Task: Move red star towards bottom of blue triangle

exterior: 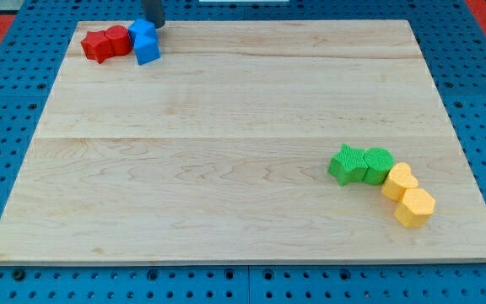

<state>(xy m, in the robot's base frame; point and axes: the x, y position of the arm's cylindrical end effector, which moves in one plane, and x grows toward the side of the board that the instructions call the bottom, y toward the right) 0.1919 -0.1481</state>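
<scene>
The red star (97, 46) lies at the board's top left corner. A second red block (119, 39) touches its right side. Right of that stand two blue blocks pressed together, an upper one (141, 30) and a lower one (148, 51); I cannot tell which is the triangle. My rod comes down from the view's top edge, and my tip (156, 26) sits just right of the upper blue block, at its top right edge. The tip is on the far side of the blue blocks from the red star.
Near the bottom right lies a curved row of touching blocks: a green star (346, 165), a green round block (379, 163), a yellow heart (399, 181) and a yellow hexagon (415, 207). The wooden board (226, 152) rests on a blue pegboard.
</scene>
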